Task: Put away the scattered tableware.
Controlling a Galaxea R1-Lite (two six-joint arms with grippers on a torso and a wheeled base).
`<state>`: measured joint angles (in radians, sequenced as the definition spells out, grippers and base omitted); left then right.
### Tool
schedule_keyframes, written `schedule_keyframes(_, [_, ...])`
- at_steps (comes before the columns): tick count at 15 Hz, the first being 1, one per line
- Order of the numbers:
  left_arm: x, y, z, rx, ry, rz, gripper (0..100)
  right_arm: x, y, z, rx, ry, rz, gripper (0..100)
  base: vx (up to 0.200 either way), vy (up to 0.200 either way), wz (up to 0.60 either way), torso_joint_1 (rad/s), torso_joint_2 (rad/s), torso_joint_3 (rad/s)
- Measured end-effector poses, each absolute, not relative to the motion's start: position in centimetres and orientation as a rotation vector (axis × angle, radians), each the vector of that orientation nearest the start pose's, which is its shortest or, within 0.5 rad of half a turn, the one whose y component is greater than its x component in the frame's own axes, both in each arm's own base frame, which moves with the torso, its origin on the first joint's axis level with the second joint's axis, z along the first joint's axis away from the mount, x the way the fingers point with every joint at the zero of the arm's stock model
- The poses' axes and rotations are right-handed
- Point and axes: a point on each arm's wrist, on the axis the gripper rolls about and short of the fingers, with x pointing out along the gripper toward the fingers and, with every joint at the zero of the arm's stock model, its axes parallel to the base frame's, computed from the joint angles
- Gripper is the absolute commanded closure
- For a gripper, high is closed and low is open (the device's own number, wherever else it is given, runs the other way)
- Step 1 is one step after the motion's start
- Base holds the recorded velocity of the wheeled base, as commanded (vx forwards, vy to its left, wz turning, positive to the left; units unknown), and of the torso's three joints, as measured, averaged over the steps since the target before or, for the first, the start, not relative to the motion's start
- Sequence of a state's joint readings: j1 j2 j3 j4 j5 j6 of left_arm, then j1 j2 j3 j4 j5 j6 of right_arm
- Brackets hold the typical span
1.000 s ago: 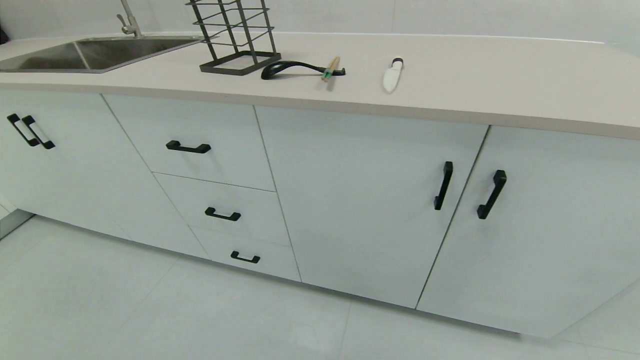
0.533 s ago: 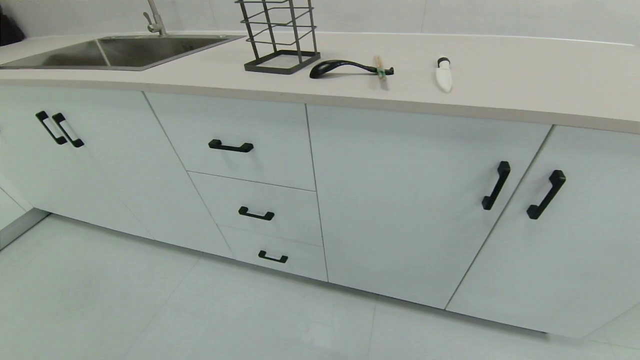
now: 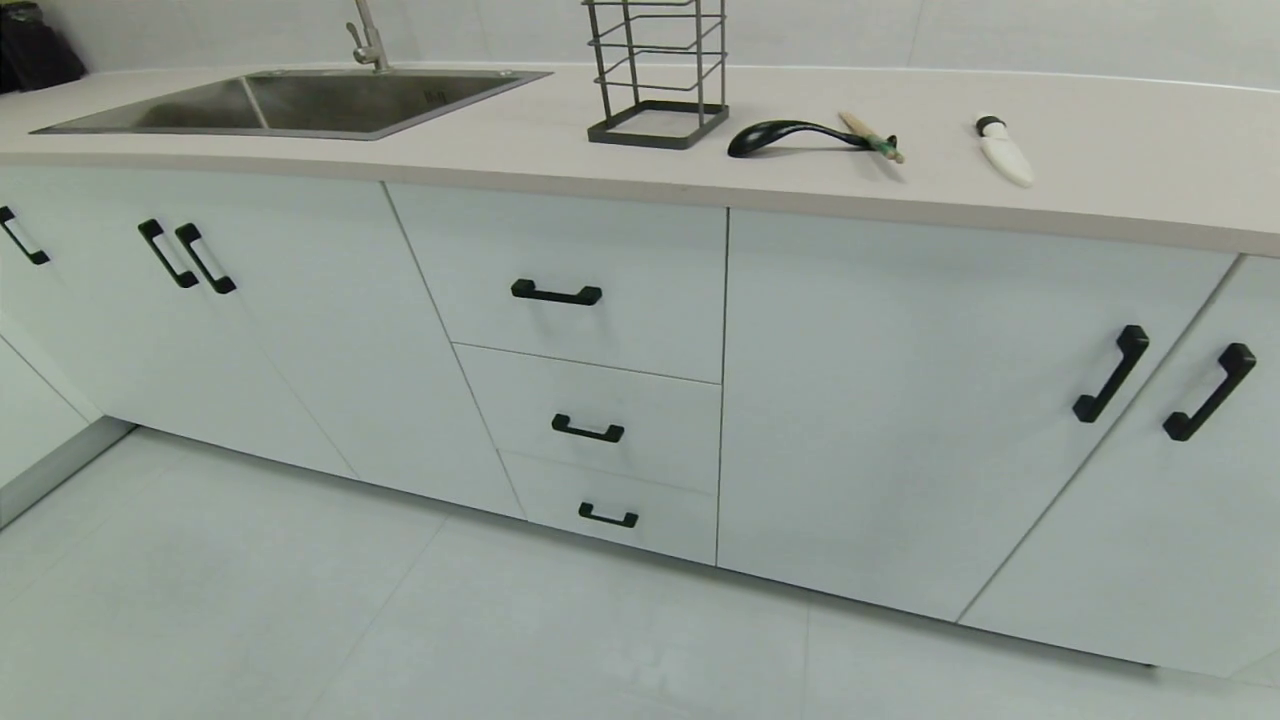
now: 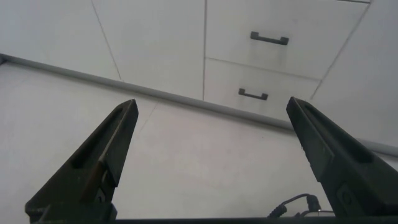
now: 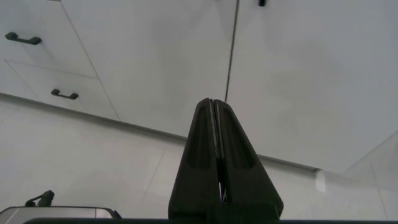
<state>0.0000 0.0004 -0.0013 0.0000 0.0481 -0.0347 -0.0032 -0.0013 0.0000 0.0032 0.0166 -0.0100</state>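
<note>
On the pale countertop (image 3: 1120, 140) lie a black ladle (image 3: 790, 136), a pair of wooden chopsticks (image 3: 872, 137) across its handle end, and a white knife with a black band (image 3: 1004, 156). A black wire rack (image 3: 655, 70) stands just left of the ladle. My left gripper (image 4: 211, 115) hangs low over the floor with its fingers wide apart and nothing between them, facing the drawers (image 4: 268, 40). My right gripper (image 5: 214, 109) is shut and empty, low in front of the white cabinet doors (image 5: 155, 56).
A steel sink (image 3: 300, 100) with a faucet (image 3: 368, 40) is set into the counter at the left. Below run white cabinets with black handles and a stack of three drawers (image 3: 585, 360). Grey tiled floor (image 3: 300, 620) spreads in front.
The head camera has swung to the left, so the counter, rack and tableware sit further right in the picture. The things themselves have not moved.
</note>
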Motion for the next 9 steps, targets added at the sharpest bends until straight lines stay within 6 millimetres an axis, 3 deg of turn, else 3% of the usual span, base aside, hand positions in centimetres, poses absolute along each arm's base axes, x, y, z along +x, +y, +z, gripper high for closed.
schedule_keyframes(8, [-2.29,0.11,7.57,-0.037,-0.001,0.049,0,-2.29,0.04,7.51,-0.010,0.002,0.014,100,0.000,0.000,0.00,0.000,0.00,0.000])
schedule_keyframes(9, [-2.29,0.11,7.57,-0.038,-0.001,0.048,0,-2.29,0.04,7.51,-0.008,0.002,0.012,100,0.000,0.000,-0.60,0.002,0.00,0.007])
